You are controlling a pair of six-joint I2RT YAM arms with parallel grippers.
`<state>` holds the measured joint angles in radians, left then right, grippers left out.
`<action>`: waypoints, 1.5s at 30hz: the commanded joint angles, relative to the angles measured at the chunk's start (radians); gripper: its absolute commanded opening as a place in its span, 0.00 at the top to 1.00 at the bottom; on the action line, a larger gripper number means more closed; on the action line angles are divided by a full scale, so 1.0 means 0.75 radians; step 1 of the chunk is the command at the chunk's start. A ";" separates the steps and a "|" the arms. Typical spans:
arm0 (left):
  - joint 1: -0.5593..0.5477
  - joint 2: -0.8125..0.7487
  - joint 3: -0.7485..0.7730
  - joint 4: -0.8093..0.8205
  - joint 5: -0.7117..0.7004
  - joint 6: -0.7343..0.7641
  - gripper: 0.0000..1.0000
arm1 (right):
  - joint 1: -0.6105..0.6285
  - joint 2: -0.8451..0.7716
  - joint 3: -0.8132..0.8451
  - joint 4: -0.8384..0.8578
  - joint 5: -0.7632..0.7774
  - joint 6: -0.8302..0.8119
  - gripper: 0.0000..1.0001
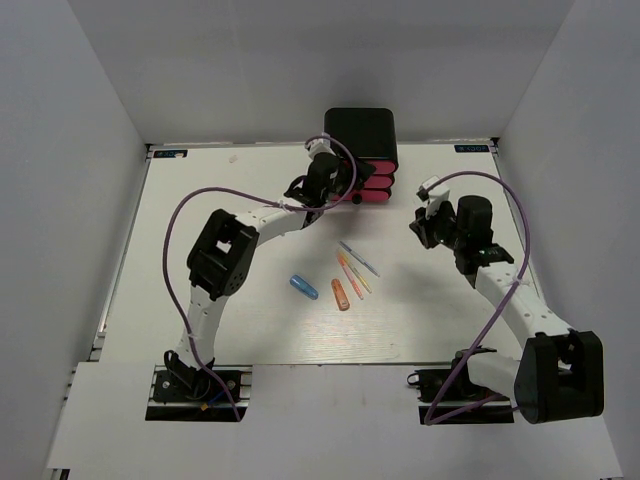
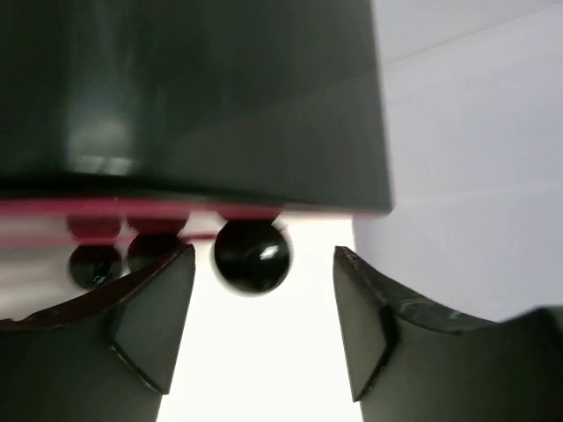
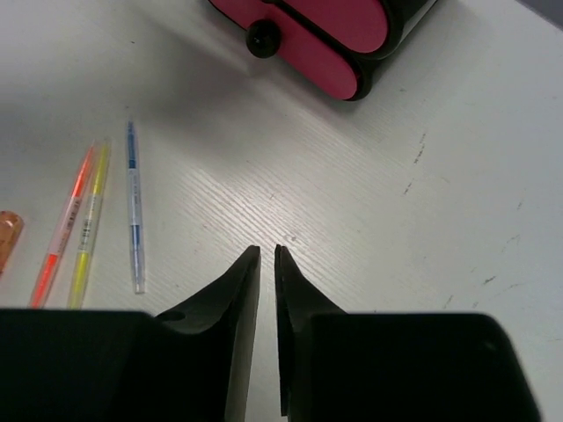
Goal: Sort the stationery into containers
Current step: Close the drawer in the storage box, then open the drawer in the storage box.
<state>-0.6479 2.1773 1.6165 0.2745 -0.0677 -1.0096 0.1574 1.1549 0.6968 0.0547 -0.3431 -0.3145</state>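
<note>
- Stationery lies loose near the middle of the surface point(image 1: 200, 320), and none of it is in a drawer.
- The blue marker point(image 1: 303, 287) is the one nearest the left edge.
- The orange marker point(image 1: 341, 295) lies just beside it, toward the right.
- Three thin pens lie close together, just past the orange marker toward the far edge: a pink pen point(image 3: 63, 229), a yellow pen point(image 3: 88, 227) and a grey-blue pen point(image 3: 134, 207).
- The pink pen and the yellow pen lie side by side and almost touch. The grey-blue pen is a little apart from them.
- The black cabinet point(image 1: 360, 130) stands at the middle of the far edge.
- Its three pink drawers point(image 1: 375, 187) face the near edge, and each has a small round black knob.
- The left hand point(image 2: 264, 255) is right in front of the drawers.
- Its two fingers point(image 2: 149, 308) stand wide apart. One black knob point(image 2: 251, 255) sits between them, but the fingers do not touch it.
- The left hand holds nothing.
- The right hand point(image 3: 267, 249) hangs over bare surface, to the right of the cabinet and near the pens.
- Its fingers are almost together, with only a thin slit between them.
- The right hand holds nothing and touches none of the pens.
</note>
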 commanded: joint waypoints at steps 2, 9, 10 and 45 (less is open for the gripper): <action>-0.020 -0.168 -0.116 0.098 0.094 0.123 0.21 | -0.007 -0.010 -0.021 0.019 -0.123 -0.016 0.65; -0.020 -0.389 -0.306 0.098 0.125 0.215 0.16 | -0.005 0.061 -0.009 0.066 -0.281 -0.008 0.38; -0.020 -0.428 -0.369 0.084 0.125 0.229 0.16 | -0.003 0.076 -0.005 0.127 -0.291 0.008 0.38; -0.020 -1.655 -1.335 -0.765 -0.288 0.068 0.11 | 0.187 1.082 0.795 0.412 0.097 1.235 0.40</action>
<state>-0.6594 0.9600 0.6205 -0.2802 -0.2729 -0.9482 0.2882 1.9514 1.2480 0.3565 -0.3344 0.5766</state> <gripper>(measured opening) 0.889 0.608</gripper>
